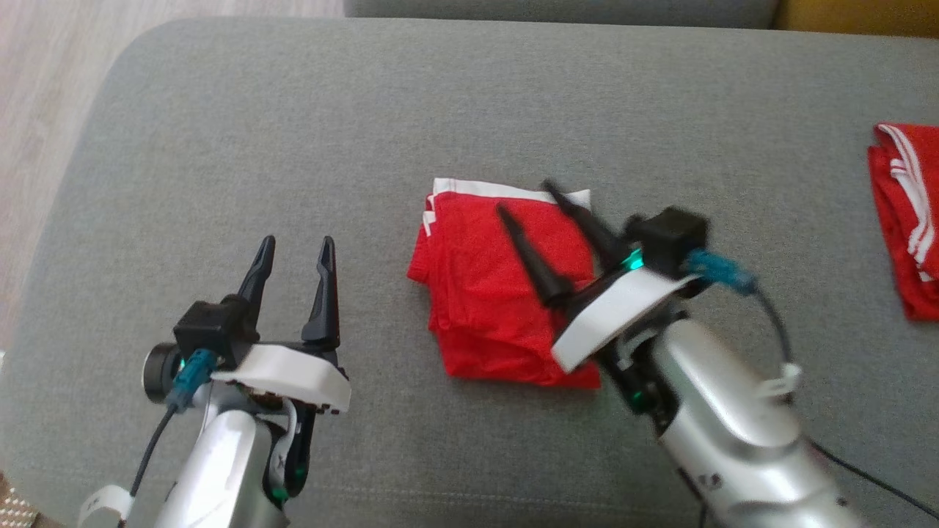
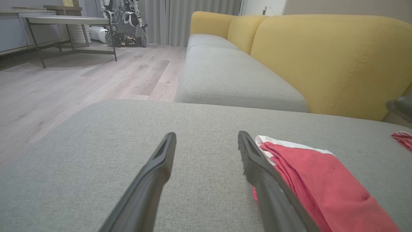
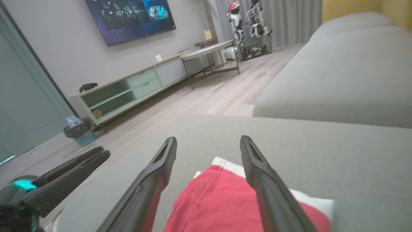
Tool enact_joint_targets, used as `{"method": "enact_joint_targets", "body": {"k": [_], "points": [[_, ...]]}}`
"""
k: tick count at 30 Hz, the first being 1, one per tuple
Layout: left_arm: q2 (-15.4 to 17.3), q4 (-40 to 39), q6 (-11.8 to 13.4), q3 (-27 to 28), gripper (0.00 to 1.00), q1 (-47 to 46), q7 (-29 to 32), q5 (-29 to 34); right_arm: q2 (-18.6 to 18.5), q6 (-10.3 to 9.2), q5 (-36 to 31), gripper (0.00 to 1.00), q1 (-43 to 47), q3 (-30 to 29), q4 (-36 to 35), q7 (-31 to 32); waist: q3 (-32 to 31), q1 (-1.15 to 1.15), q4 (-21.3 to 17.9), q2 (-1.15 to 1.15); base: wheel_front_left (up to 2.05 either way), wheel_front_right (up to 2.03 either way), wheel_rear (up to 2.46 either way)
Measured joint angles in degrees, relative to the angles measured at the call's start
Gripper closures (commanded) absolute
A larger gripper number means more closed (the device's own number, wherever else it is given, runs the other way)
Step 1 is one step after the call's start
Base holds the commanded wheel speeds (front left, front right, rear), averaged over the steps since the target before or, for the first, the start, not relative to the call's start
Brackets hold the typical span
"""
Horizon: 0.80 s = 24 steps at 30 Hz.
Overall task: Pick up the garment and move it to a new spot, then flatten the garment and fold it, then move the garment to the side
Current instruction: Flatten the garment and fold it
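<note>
Garment (image 1: 491, 308) lies folded on the grey cushion (image 1: 293, 110). Right end effector (image 1: 524, 198) released over it; left end effector (image 1: 297, 242) released, empty. Likely outstanding: move to the side.

A grey seat cushion (image 1: 469, 88) spreads across the head view. At 3 o'clock lies a white-striped red cloth (image 1: 906, 220) (cut by the frame edge). In the left wrist view a yellow backrest (image 2: 322, 58) rises at 2 o'clock, and a table (image 2: 64, 21) stands at 11 on wood floor (image 2: 80, 83). The right wrist view has a wall screen (image 3: 130, 17) at 11 and a bin (image 3: 79, 131) at 9.
</note>
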Motion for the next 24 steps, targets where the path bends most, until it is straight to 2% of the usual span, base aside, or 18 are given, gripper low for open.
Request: {"method": "enact_joint_targets", "body": {"k": [8,9,13,17,24], "points": [[1.19,-1.66,0.49,0.23,0.0,0.9,0.0,-0.04,-2.55,0.0,-6.88,0.0,6.7,-16.47,-6.19,-0.04,-0.76,0.0,-2.28,0.0,0.0,0.0,0.0],[1.19,-1.66,0.49,0.23,0.0,0.9,0.0,-0.04,-2.55,0.0,-6.88,0.0,6.7,-16.47,-6.19,-0.04,-0.76,0.0,-2.28,0.0,0.0,0.0,0.0],[2.0,-2.56,1.0,0.52,0.0,1.76,0.08,-0.04,-2.79,0.0,-10.1,0.0,12.46,-23.93,-9.8,1.62,-1.36,0.0,-3.33,0.0,0.0,0.0,0.0],[2.91,-4.28,1.53,0.65,0.0,3.24,0.56,-0.05,-2.15,0.0,-12.32,0.0,16.08,-27.4,-13.83,3.85,-2.14,0.0,-4.48,0.0,0.0,0.0,0.0],[4.46,-6.8,2.33,0.7,0.0,6.96,1.86,-0.04,-1.68,0.0,-14.85,0.0,20.85,-29.77,-19.13,6.61,-4.15,0.0,-5.53,0.0,0.0,0.0,0.0]]}}
